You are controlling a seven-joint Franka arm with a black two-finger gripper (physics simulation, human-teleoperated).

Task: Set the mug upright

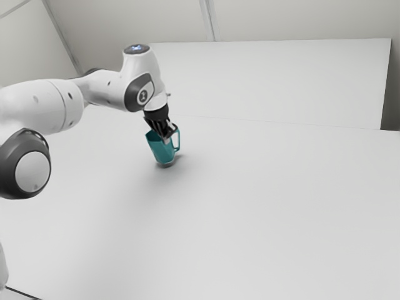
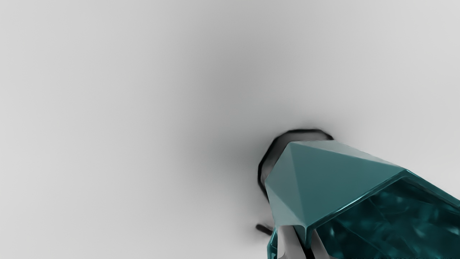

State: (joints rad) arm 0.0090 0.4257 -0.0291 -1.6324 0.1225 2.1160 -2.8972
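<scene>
The black gripper point(image 1: 165, 136) reaches down to the rim of the teal mug point(image 1: 162, 152) in the exterior view. The mug leans slightly, its mouth up and toward the exterior view's left, its handle point(image 1: 177, 140) on the right side. Its base is low over the table; whether it rests flat I cannot tell. In the wrist view the gripper point(image 2: 305, 245) pinches the wall of the mug point(image 2: 334, 180) at a rim corner near the handle, one finger outside and the other inside the mouth. The fingertips are partly hidden by the mug.
The white table point(image 1: 262, 219) extends around the mug, with the mug's soft shadow on it. Pale walls point(image 1: 300, 19) stand beyond. The arm comes in from the exterior view's left, above the table.
</scene>
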